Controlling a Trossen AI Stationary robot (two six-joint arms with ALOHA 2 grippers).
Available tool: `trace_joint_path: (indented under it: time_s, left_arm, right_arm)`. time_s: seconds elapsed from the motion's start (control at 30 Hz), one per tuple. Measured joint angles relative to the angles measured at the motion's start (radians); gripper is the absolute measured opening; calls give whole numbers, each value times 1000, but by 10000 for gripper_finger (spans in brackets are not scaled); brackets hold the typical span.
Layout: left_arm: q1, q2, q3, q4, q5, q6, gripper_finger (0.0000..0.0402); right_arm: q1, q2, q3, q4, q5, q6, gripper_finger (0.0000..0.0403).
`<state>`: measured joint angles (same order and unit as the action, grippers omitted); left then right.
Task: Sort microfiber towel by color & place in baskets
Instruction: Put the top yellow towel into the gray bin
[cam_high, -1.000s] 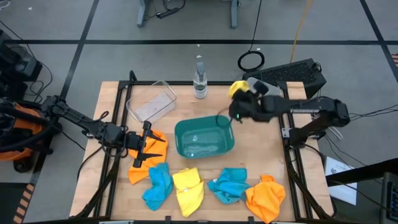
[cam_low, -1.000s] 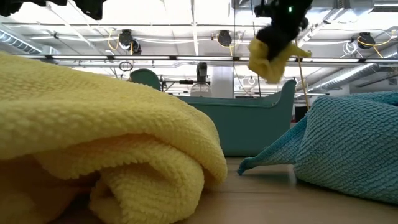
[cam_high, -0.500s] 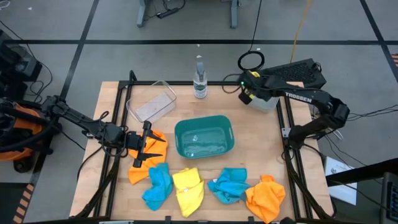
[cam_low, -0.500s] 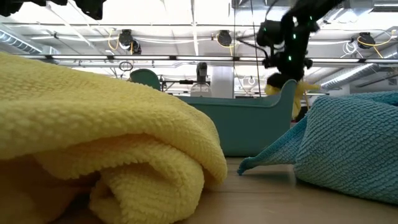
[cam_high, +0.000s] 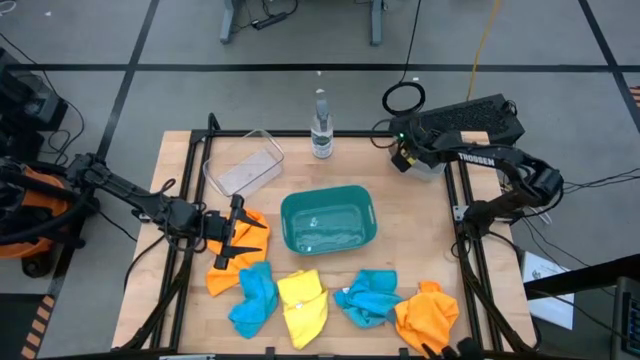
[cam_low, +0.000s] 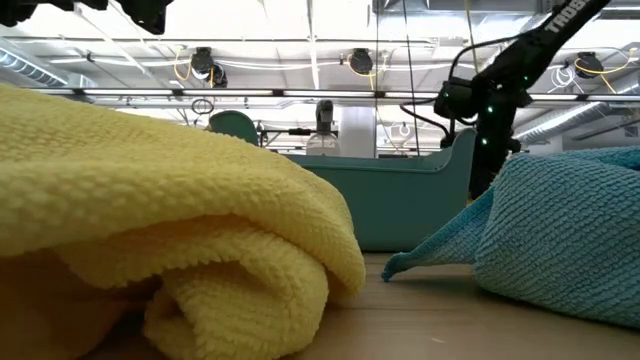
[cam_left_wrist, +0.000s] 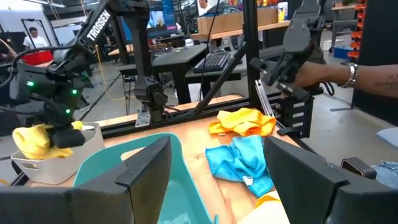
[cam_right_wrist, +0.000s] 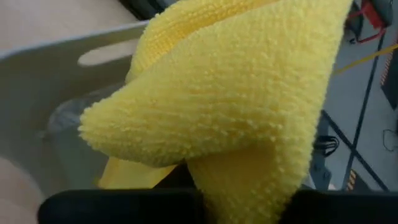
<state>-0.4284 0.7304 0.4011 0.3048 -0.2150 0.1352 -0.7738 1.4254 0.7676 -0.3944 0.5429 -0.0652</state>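
Towel yellow, nubbly (bunched folds).

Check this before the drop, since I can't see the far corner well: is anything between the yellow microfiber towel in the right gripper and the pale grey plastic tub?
Nothing visible. The right gripper holds the yellow microfiber towel directly over the pale grey plastic tub, already at its rim.

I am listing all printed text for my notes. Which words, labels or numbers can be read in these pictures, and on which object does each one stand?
"TROSSEN": white letters on the right arm, also readable in the high view.
Bottle label: too small to read.
Nothing else readable.
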Motion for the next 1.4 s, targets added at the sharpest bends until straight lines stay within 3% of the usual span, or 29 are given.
trace_joint_path:
  time_s: [0.13, 0.3, 0.57, 0.83, 0.93, 1.03, 1.33, 1.4]
  left_arm:
    - [0, 22, 0, 17, 14, 0, 262]
    - [0, 60, 0, 50, 50, 1, 262]
    - [0, 75, 0, 91, 54, 1, 262]
    - [0, 75, 0, 108, 82, 0, 262]
    - [0, 75, 0, 108, 82, 0, 262]
    - [0, 75, 0, 108, 82, 1, 262]
    - [0, 75, 0, 108, 82, 1, 262]
    - [0, 75, 0, 108, 82, 1, 262]
  right_arm:
    - [0, 0, -32, 47, 1, -1, 71]
    - [1, -3, -32, 42, 2, 22, 157]
    - [3, -73, 13, -122, 0, 121, 270]
    - [3, -201, 32, -162, -56, 132, 310]
    - [3, -242, 32, -196, -98, 157, 297]
    - [3, -248, 32, -235, -130, 213, 259]
    - [1, -104, 32, -172, -129, 287, 34]
    - [0, -50, 32, -108, -129, 284, 10]
